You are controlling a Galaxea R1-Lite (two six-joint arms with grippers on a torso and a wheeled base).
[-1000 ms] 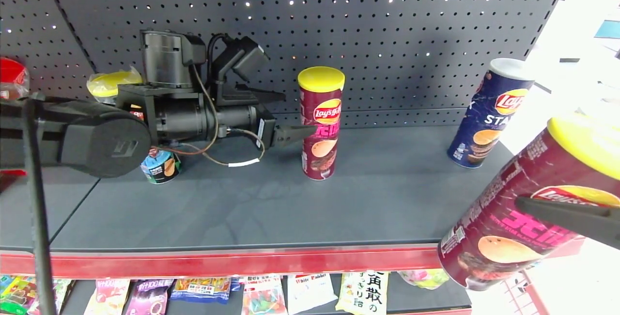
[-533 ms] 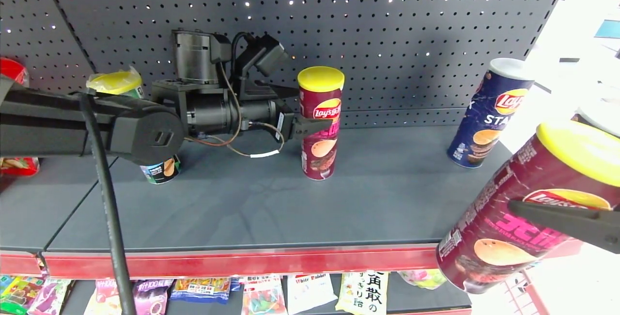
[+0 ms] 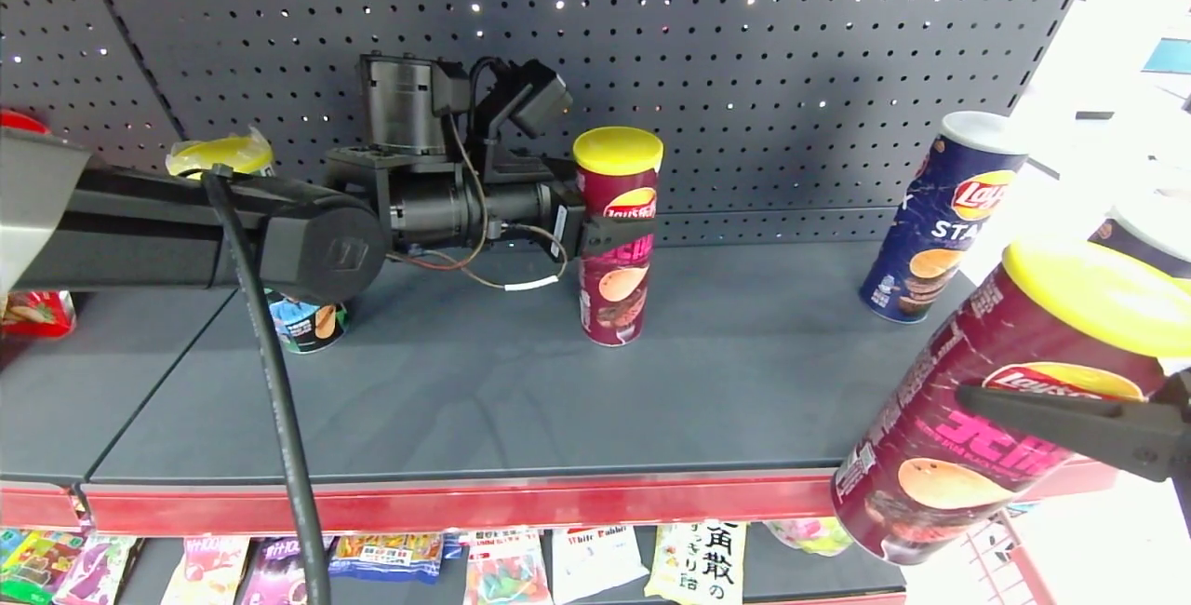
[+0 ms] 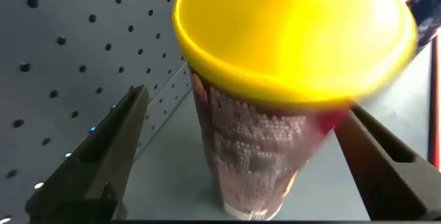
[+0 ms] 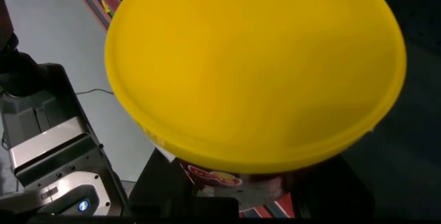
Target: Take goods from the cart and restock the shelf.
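Head view, left hand [image 3: 622,223] released around upright can [image 3: 614,298], right hand [image 3: 1019,386] grasping tilted can [image 3: 930,465] beyond shelf edge [image 3: 465,503]

middle can [image 3: 614,256]: maroon, yellow lid | held can [image 3: 968,437]: maroon, yellow lid, pink lettering | corner can [image 3: 935,223]: navy blue, white lid | shelf [image 3: 465,400]: dark grey, red front lip | pegboard [image 3: 744,47]: dark grey, regular dot pattern of holes

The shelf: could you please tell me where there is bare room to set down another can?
Widest bare patch: shelf deck between the standing maroon can and the blue can. The front strip along the red edge is bare too. Crowded on the left: the left gripper straddles the maroon can, with a small can by its arm.
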